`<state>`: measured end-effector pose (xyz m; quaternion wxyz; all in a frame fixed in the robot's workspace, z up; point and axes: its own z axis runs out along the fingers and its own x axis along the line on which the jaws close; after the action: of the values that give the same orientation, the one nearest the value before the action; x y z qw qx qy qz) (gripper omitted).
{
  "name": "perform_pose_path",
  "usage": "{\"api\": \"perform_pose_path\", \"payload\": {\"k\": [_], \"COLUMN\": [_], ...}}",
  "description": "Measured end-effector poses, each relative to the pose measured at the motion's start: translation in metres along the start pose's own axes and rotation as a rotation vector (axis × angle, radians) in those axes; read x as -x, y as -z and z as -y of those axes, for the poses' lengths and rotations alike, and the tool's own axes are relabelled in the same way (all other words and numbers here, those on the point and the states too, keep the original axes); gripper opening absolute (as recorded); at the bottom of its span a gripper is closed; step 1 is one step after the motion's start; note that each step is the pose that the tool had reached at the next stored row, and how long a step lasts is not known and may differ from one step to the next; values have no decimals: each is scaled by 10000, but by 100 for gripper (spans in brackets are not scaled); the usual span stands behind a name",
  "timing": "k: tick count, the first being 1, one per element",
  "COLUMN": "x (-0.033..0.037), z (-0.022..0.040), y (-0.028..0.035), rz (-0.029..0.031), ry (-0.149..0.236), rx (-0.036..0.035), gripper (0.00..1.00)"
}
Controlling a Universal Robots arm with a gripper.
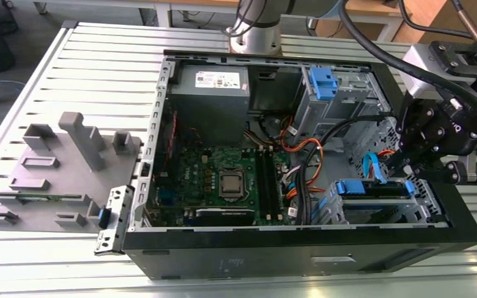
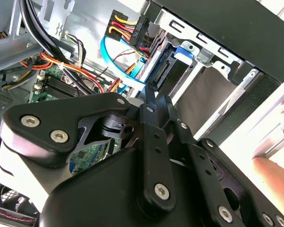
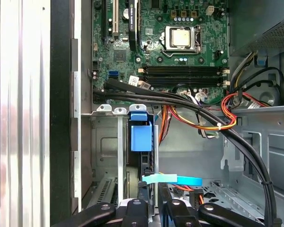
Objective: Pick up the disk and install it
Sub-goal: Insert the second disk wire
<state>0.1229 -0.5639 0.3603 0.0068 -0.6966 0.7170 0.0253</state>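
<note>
Exterior view: arm reaches down, tool (image 1: pixel 406 166) beside the disk (image 1: pixel 369 189); its opening I cannot tell.

The arm enters the exterior view from about one o'clock, its silver column standing at twelve o'clock and black hoses looping across to the wrist at three o'clock. The black gripper (image 1: pixel 417 162) hangs below that wrist, pointing down and toward eight o'clock in that view. In the second wrist view the gripper (image 2: pixel 151 101) shows as bolted black linkage plates that converge to a narrow tip at about twelve o'clock; its fingers (image 2: pixel 149 106) lie close together, with almost no gap between them. In the first wrist view the gripper (image 3: pixel 151 201) sits at six o'clock, its linkage arms spreading toward five and seven o'clock.
</note>
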Motion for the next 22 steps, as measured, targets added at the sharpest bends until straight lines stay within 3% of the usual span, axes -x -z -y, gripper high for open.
{"api": "perform_pose_path", "payload": {"k": [8,22], "x": [20,172], "z": [0,2], "y": [-1,-46], "rz": [-1,-1], "ry": [0,0], "rx": [0,0], "gripper": [24,24]}}
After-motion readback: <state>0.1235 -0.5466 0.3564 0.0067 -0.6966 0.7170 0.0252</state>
